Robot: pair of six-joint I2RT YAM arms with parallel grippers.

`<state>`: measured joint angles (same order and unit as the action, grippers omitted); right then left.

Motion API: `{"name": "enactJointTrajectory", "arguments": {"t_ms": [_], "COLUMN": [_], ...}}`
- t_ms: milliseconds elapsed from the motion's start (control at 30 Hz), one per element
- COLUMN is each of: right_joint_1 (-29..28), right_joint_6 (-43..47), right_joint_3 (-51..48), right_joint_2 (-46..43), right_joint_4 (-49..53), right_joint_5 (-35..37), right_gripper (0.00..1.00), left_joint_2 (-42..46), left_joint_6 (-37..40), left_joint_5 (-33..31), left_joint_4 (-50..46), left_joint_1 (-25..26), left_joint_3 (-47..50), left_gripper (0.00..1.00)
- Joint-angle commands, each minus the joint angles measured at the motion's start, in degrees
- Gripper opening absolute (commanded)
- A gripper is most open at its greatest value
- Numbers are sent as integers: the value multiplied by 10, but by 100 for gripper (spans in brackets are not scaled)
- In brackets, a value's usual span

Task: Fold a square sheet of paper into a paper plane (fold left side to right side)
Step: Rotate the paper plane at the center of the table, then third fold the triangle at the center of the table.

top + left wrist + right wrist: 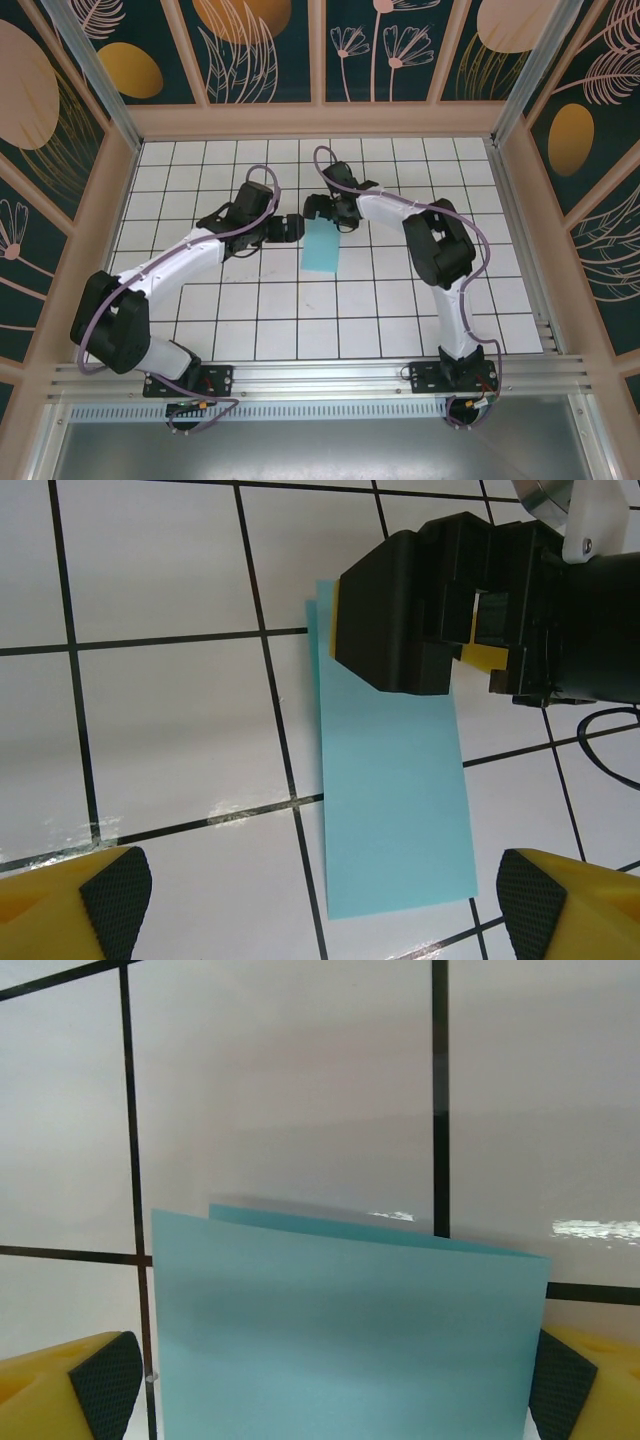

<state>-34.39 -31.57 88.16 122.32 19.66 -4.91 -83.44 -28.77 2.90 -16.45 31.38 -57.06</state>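
The square sheet of paper (pixel 322 250) lies on the white grid table, folded in half into a light-turquoise rectangle about one tile wide. A paper plane is out of view. My right gripper (pixel 326 214) stands open over the sheet's far end. In the right wrist view its fingertips (pixel 104 1388) flank the paper (pixel 340 1340), whose top layer sits slightly offset from the lower one. My left gripper (pixel 291 228) is open just left of that far end. In the left wrist view the paper (pixel 395 800) lies between its spread fingertips (pixel 116 898), with the right gripper (pixel 455 645) above it.
Black grid lines cross the white table (pixel 250 310). Wooden-framed patterned walls (pixel 320 120) close the back and both sides. The arm bases (pixel 190 382) are bolted to the rail at the near edge.
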Motion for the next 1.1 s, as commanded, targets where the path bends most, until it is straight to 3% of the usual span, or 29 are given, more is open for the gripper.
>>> {"name": "enactJointTrajectory", "arguments": {"t_ms": [0,167,300,400,467,500,633,1067], "right_joint_1": [-3,8,20,26,27,28,60,74], "right_joint_6": [21,58,76,74,65,61,40,65], "right_joint_3": [12,-8,-62,-107,-115,-115,-117,-77], "right_joint_2": [-5,-58,-114,-135,-121,-113,-89,-10], "right_joint_4": [-3,33,0,-67,-91,-98,-144,-114], "right_joint_5": [-17,45,10,-79,-128,-139,-175,-188], "right_gripper": [99,99,99,89,73,70,70,70], "left_joint_2": [19,29,29,21,12,8,-4,-47], "left_joint_6": [-3,-33,-64,-80,-85,-88,-93,-101], "left_joint_5": [-1,41,107,145,164,171,184,204], "left_joint_4": [19,59,119,155,168,173,185,200], "left_joint_1": [-6,-6,-23,-38,-45,-46,-51,-51], "left_joint_3": [29,61,91,106,111,112,119,115], "left_gripper": [92,92,91,90,90,89,89,88]}}
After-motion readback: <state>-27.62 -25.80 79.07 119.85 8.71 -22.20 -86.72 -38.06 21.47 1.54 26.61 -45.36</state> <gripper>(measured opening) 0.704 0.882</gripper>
